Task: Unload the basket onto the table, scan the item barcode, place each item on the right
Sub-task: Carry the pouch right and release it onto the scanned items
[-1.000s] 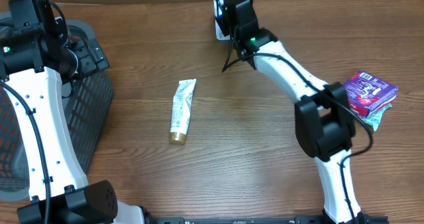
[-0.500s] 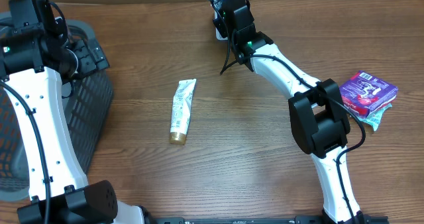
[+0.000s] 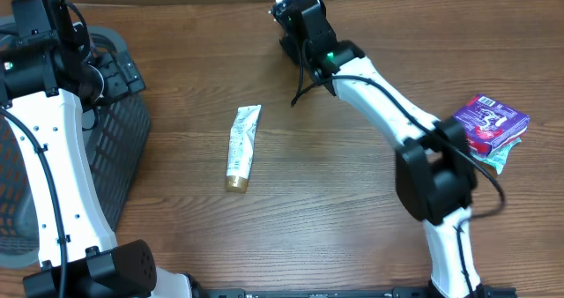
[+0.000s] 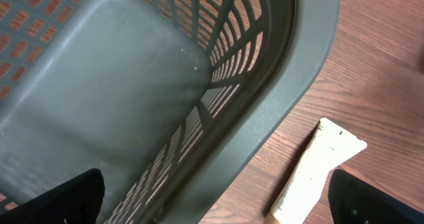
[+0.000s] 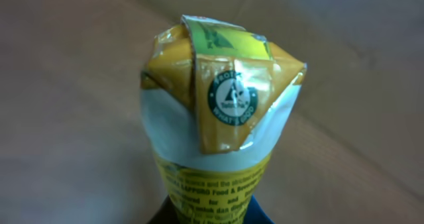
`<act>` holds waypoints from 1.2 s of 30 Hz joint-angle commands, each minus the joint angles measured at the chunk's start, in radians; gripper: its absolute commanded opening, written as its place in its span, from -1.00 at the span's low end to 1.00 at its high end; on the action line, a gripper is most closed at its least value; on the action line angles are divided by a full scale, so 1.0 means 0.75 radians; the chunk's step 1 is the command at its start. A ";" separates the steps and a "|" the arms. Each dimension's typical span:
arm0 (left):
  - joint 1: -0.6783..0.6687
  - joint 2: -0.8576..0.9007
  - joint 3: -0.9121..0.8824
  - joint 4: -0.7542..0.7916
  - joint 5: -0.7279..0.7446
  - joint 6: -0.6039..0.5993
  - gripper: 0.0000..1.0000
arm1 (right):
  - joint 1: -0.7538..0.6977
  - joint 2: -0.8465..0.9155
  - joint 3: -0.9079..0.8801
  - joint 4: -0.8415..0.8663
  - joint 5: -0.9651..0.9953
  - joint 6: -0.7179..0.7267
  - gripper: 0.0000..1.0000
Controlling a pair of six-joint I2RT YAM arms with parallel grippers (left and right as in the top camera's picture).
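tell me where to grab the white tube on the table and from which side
Take the tube across its middle, coming straight down from above with the jaws closing on its long sides. It lies flat on the table, gold cap toward the robot, and its crimped far end looks too flat to pinch.

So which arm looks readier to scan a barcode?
Right: the right gripper is shut on a yellow carton. The left gripper hangs open and empty over the grey basket.

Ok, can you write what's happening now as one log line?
right jaws: shut on yellow carton | left jaws: open above basket | tube: lying on table
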 commanded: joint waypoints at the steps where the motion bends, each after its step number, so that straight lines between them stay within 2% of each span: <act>1: 0.006 0.005 0.010 0.001 0.006 -0.014 0.99 | 0.015 -0.363 0.037 -0.207 -0.011 0.162 -0.93; 6: 0.006 0.005 0.010 0.001 0.006 -0.014 0.99 | -0.002 -0.602 0.037 -0.643 -0.010 0.415 -0.93; 8: 0.006 0.005 0.010 0.001 0.006 -0.014 0.99 | -0.051 -0.683 0.037 -0.861 -0.010 0.585 -0.93; 11: 0.006 0.005 0.010 0.001 0.006 -0.014 0.99 | -0.156 -0.707 0.037 -1.115 -0.011 0.846 -0.93; 15: 0.006 0.005 0.010 0.001 0.006 -0.014 0.99 | -0.288 -0.676 -0.039 -1.290 -0.022 1.054 -0.93; 19: 0.006 0.005 0.010 0.001 0.006 -0.014 0.99 | -0.370 -0.637 -0.224 -1.212 -0.036 1.078 -0.93; 25: 0.006 0.005 0.010 0.001 0.006 -0.014 0.99 | -0.503 -0.593 -0.564 -0.793 -0.063 1.207 -0.93; 31: 0.006 0.005 0.010 0.001 0.006 -0.014 0.99 | -0.663 -0.539 -0.764 -0.537 -0.109 1.262 -0.93; 34: 0.006 0.005 0.010 0.001 0.006 -0.014 0.99 | -0.749 -0.528 -0.821 -0.458 -0.158 1.261 -0.78; 36: 0.006 0.005 0.010 0.001 0.006 -0.014 0.99 | -0.802 -0.527 -0.836 -0.436 -0.166 1.260 -0.52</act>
